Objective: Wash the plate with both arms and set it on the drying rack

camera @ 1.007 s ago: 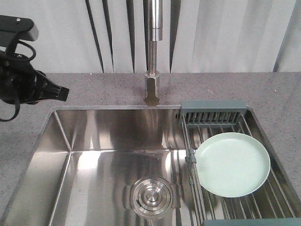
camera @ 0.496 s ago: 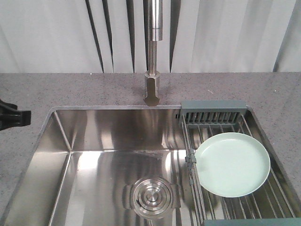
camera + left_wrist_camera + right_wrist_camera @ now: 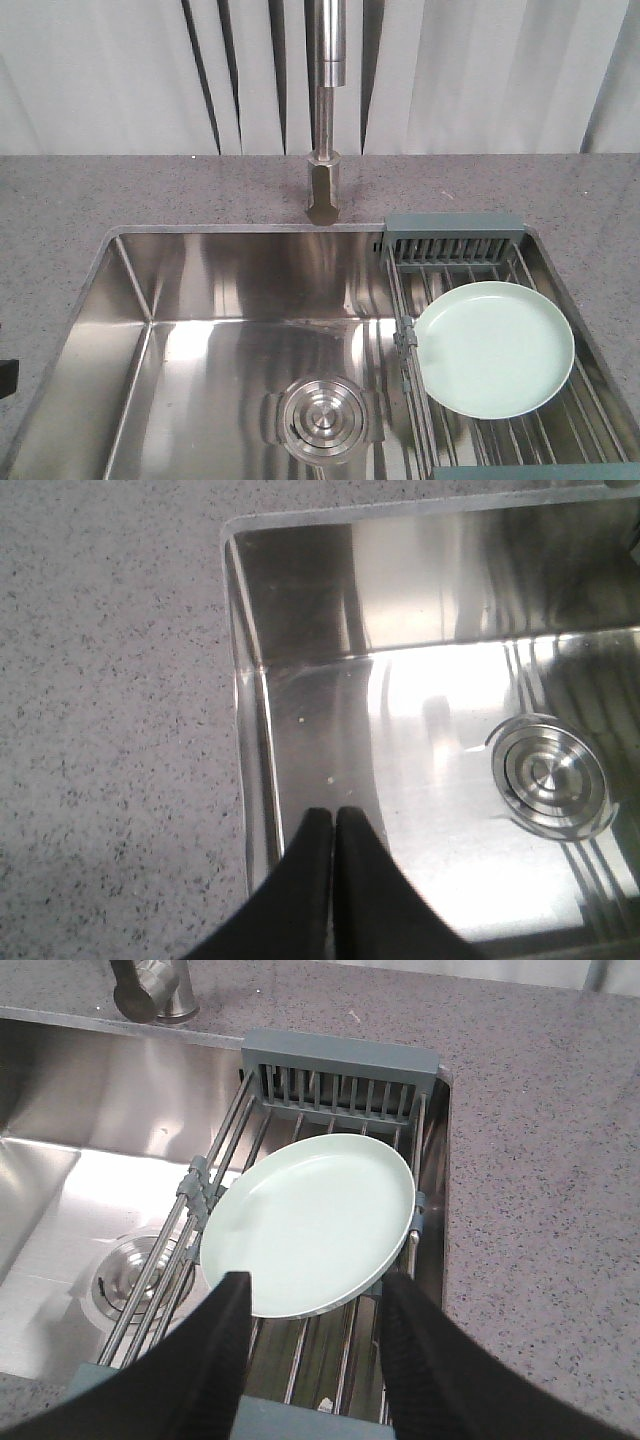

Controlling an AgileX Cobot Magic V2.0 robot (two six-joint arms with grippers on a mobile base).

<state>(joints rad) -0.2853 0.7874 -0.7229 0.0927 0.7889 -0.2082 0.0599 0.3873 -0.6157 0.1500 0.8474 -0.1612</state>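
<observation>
Left arm almost gone from front view, left hand (image 3: 334, 825) closed, right hand (image 3: 315, 1295) open above plate (image 3: 310, 1222), no writing.

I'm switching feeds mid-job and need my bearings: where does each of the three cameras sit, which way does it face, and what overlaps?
Front view: above the near edge, facing the tap and curtain; only a dark sliver of robot at the left edge.
Left wrist view: above the sink's left wall, looking down; left gripper shut.
Right wrist view: above the drying rack, looking down at the plate; right gripper open.
Shared: the drain shows in all three; plate and rack in front and right wrist views.
</observation>
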